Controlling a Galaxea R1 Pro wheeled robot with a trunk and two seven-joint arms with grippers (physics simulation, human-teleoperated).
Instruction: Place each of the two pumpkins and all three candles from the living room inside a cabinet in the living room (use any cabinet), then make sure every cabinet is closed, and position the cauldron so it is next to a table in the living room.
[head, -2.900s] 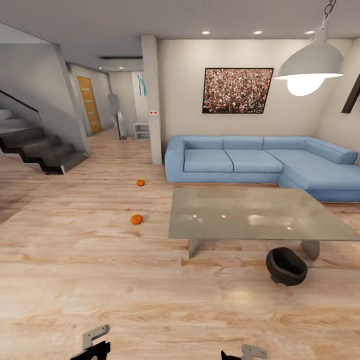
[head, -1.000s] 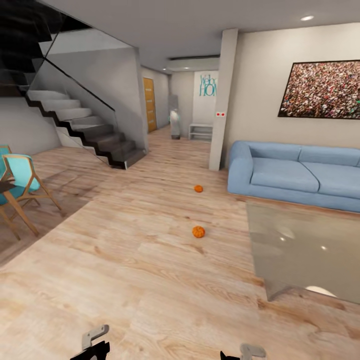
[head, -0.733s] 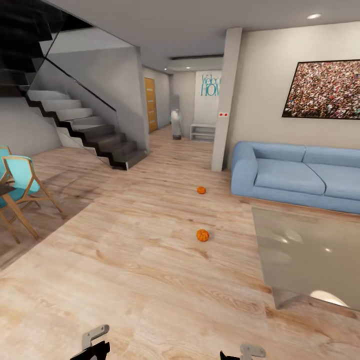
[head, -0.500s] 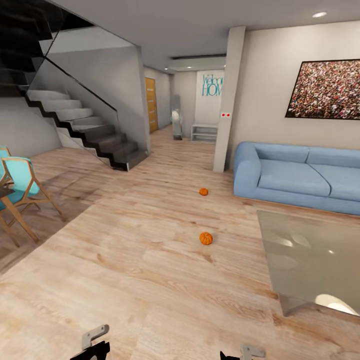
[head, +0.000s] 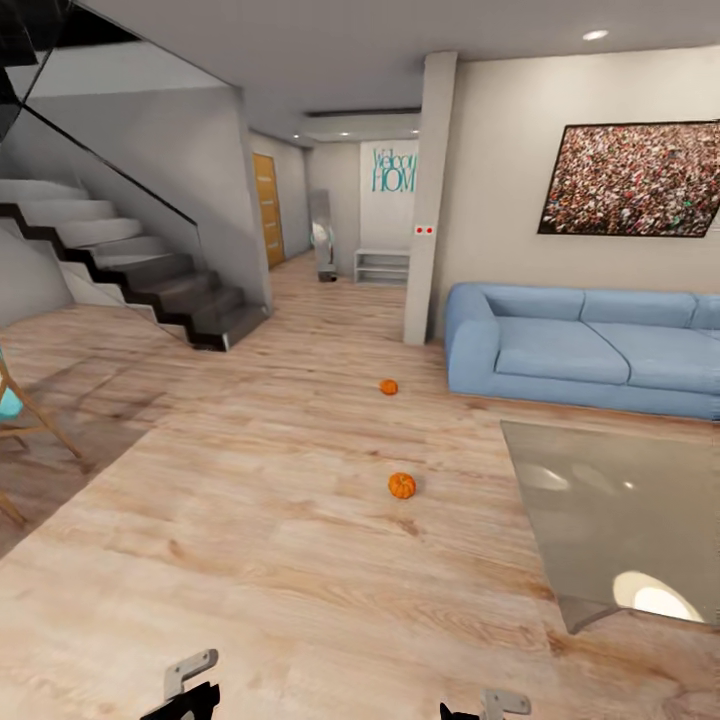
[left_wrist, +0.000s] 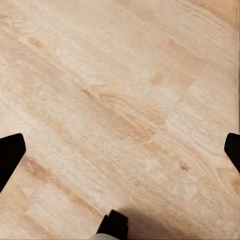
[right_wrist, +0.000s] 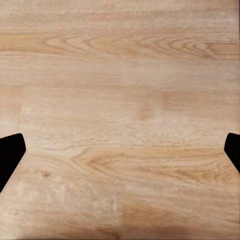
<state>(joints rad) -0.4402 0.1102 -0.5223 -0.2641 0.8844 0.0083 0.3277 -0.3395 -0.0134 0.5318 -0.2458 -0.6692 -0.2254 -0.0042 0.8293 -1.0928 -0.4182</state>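
Near pumpkin (head: 401, 485) on wood floor (head: 250, 520), left of glass table (head: 620, 510); far pumpkin (head: 388, 386) beyond, near blue sofa (head: 580, 350). Left gripper (left_wrist: 120, 150) fingers wide apart; right gripper (right_wrist: 120, 155) likewise, both over floor.

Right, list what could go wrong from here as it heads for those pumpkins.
1. The nearer small orange ribbed pumpkin is round and lies loose on the light wooden plank floor; a nudge could roll it.
2. The glass-topped low table has a corner close beside the route; the base might clip it.
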